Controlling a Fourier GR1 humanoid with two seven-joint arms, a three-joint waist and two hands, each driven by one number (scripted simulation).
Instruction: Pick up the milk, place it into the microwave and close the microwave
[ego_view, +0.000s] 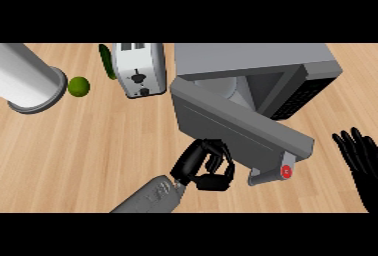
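One hand, the left hand (205, 170), presses curled fingers, holding nothing, against the microwave door (244, 131), seemingly to swing it shut; the right hand (359, 155) rests open; the milk is hidden, presumably inside.

left hand (205, 167) at centre, fingers curled, grey forearm slanting up from below; right hand (359, 155) open, fingers up, at the right edge.

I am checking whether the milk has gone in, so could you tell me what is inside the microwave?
Past the half-shut door, the microwave shows only a pale curved shape, perhaps its plate. The door covers the rest; no milk is visible.
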